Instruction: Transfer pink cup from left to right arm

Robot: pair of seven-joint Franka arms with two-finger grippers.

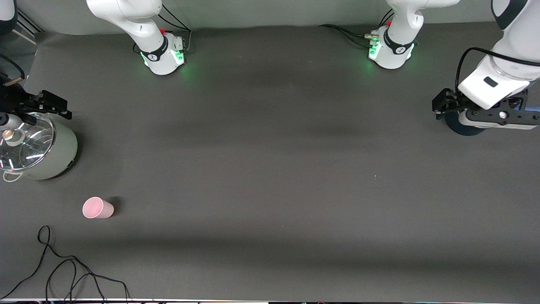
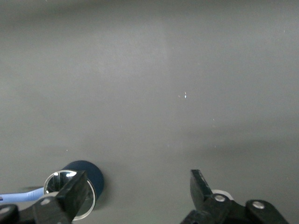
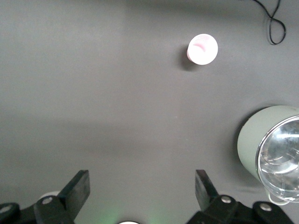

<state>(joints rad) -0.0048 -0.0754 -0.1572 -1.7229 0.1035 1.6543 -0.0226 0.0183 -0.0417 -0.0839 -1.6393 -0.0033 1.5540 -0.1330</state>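
Looking down from the high front camera, I see my pink cup (image 1: 98, 207) standing upright on the dark grey table (image 1: 270, 169), toward my right arm's end. It sits nearer to that camera than the pale green pot (image 1: 50, 156) with its glass lid (image 1: 23, 141), and apart from it. A loose black cable (image 1: 67, 270) lies nearer the camera still, close to the table's edge. My right gripper (image 1: 48, 103) hangs well above the pot's rim, at the edge of this view; from here I cannot tell how its fingers stand. My left gripper (image 1: 443, 105) hangs over the left arm's end of the table, above a dark blue round object (image 1: 457, 124); its black linkage fingers hold nothing.

In the left wrist view, my left fingers (image 2: 74, 196) are spread wide apart with only bare table between them. Beside one finger is the dark blue round thing (image 2: 91, 175), which has a shiny metal rim (image 2: 58, 176) and a light blue handle (image 2: 18, 192).

In the right wrist view, my right fingers (image 3: 77, 189) are also spread wide, with nothing between them. The pink cup (image 3: 202, 49) stands well away from them, mouth up, with the cable's loop (image 3: 275, 25) near it. The pot (image 3: 261, 140) and its lid (image 3: 282, 156) sit beside one finger.
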